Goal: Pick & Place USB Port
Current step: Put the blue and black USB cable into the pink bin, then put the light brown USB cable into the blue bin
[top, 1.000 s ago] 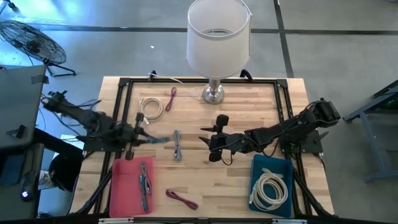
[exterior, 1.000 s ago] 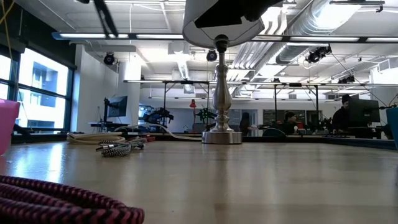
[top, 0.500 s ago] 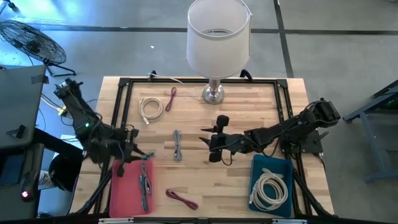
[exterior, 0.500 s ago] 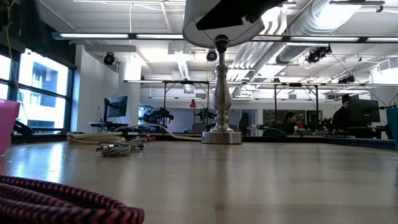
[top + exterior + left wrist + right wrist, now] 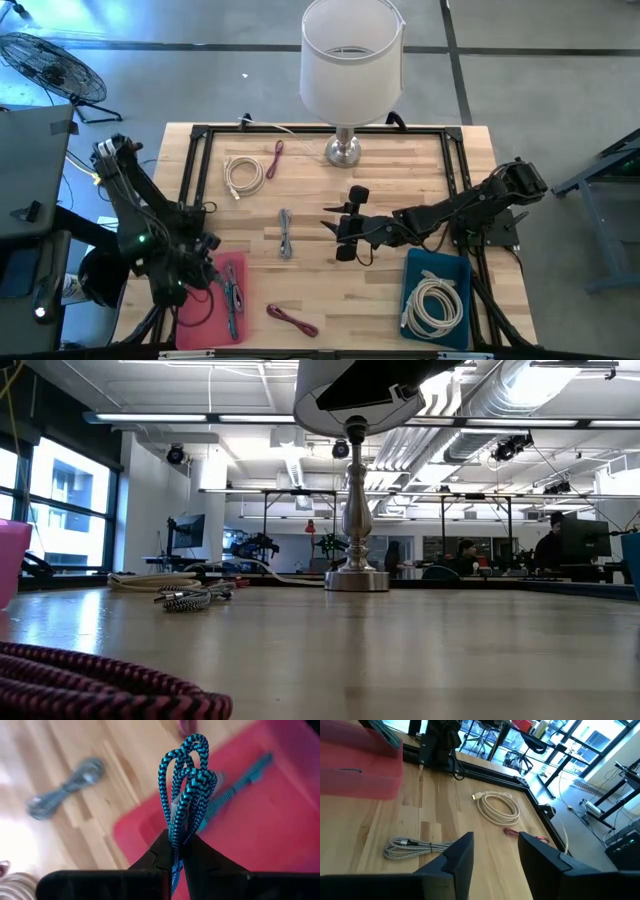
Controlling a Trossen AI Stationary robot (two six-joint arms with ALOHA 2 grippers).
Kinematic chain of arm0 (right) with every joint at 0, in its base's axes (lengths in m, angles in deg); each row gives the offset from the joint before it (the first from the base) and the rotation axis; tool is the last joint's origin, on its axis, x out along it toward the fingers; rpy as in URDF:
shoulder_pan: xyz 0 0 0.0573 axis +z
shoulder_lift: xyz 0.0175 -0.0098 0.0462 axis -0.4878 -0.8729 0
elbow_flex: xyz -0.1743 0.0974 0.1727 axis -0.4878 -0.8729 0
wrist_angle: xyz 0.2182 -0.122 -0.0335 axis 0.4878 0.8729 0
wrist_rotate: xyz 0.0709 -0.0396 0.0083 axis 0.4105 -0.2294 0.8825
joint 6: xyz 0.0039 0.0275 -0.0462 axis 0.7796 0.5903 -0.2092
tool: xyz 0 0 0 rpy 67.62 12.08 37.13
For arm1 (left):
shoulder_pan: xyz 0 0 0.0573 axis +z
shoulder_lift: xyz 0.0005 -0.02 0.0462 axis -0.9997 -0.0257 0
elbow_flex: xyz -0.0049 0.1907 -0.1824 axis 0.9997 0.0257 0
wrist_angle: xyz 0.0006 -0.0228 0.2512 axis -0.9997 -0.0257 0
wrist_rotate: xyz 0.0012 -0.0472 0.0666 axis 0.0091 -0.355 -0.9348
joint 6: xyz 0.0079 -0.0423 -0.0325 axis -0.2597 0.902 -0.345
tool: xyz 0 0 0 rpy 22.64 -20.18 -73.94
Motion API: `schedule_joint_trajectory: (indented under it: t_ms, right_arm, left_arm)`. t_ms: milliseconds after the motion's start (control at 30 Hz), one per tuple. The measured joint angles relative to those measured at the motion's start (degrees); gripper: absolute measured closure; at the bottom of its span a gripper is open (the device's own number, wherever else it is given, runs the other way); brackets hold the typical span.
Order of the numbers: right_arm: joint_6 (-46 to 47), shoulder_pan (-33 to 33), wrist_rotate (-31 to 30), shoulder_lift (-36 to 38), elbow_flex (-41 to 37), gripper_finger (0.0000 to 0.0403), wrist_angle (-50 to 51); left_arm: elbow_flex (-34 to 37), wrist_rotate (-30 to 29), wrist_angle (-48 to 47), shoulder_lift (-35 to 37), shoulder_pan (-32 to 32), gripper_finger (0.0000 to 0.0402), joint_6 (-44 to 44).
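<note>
The left gripper [image 5: 175, 851], jaws pinching a bundled blue braided cable [image 5: 187, 785], hangs over the red tray [image 5: 205, 312] where two cables already lie, release pending, while the right gripper [image 5: 495, 851] waits mid-desk, jaws spread, grey cable [image 5: 286, 234] unsorted.

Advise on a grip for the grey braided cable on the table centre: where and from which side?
Grip the grey braided cable at the middle of its bundle, from straight above, fingers across its narrow width. It lies flat and elongated, clear of neighbours; the right gripper sits open closest to it.
</note>
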Motion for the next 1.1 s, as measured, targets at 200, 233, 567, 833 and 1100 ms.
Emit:
schedule_joint_trajectory:
  t_ms: [200,233,567,833,1100]
  right_arm:
    - [-0.01,0.31,0.66,0.00,0.01,0.0260,0.00]
    - [-0.02,0.29,1.24,0.00,0.01,0.0260,0.00]
    - [0.20,0.24,3.41,0.00,0.01,0.0261,-0.02]
    - [0.91,0.24,5.12,0.00,0.01,0.0261,-0.02]
    - [1.29,0.24,7.83,0.00,-0.01,0.0260,-0.02]
  left_arm:
    - [1.02,6.38,-0.10,-4.92,-0.29,0.0384,0.32]
    - [1.02,6.68,-0.02,-5.61,-0.29,0.0384,0.31]
    - [1.08,4.31,0.44,-9.08,-0.24,0.0296,3.28]
    - [1.08,4.15,-0.33,-9.10,-0.24,0.0270,3.22]
    - [0.21,-8.46,-8.78,-9.10,-0.24,0.0269,3.50]
